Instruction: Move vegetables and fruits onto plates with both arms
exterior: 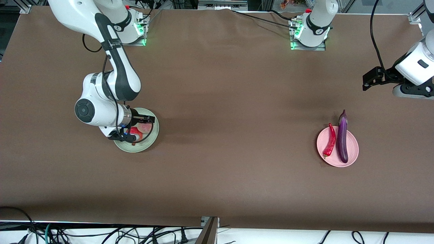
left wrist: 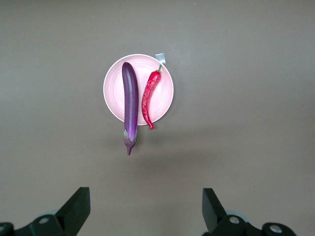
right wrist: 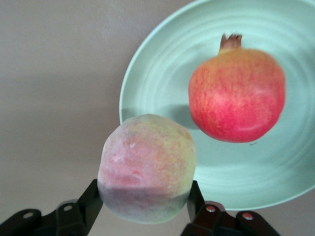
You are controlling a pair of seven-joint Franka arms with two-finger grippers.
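Note:
My right gripper (exterior: 145, 124) (right wrist: 143, 191) is shut on the pale pink-blushed peach (exterior: 146, 127) (right wrist: 146, 167) and holds it over the rim of the pale green plate (exterior: 153, 134) (right wrist: 162, 73). The red-and-yellow pomegranate (exterior: 133, 131) (right wrist: 237, 94) lies in that plate near its middle. The purple eggplant (exterior: 342, 139) (left wrist: 130, 103) and the red chili pepper (exterior: 330, 141) (left wrist: 149, 96) lie side by side on the pink plate (exterior: 352, 140) (left wrist: 112, 88); the eggplant's stem end sticks out past the rim. My left gripper (exterior: 368, 79) (left wrist: 146, 194) is open and empty, waiting high above the table at the left arm's end.
The brown table (exterior: 230, 101) stretches wide between the two plates. The arm bases (exterior: 308, 37) stand along the edge farthest from the front camera. Cables (exterior: 101, 234) hang past the near edge.

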